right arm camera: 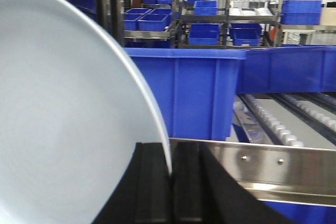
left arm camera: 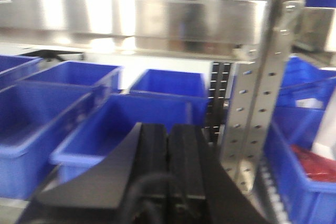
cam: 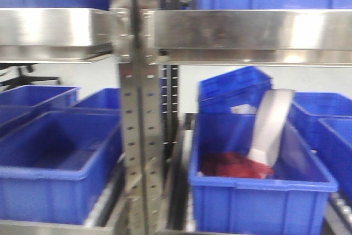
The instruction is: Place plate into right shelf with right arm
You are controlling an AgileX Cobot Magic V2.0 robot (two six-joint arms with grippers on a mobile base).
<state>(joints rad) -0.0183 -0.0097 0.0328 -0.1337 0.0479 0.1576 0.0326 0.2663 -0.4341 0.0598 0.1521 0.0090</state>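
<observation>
Plainly, the right gripper pinched the plate by its rim, near the steel edge of the shelf; stiff, smooth and breakable, it seemed best gripped firmly there.

Front view: soft throughout; blur smears the perforated steel upright and the blue plastic bins. White glare patches burn out parts of the brushed steel shelf edge; bin interiors sit in shadow. Left wrist view: same blur, same hot spots on steel. Right wrist view: distant steel racks sharpest; the near white round plate is evenly lit, featureless, rim slightly soft.
</observation>
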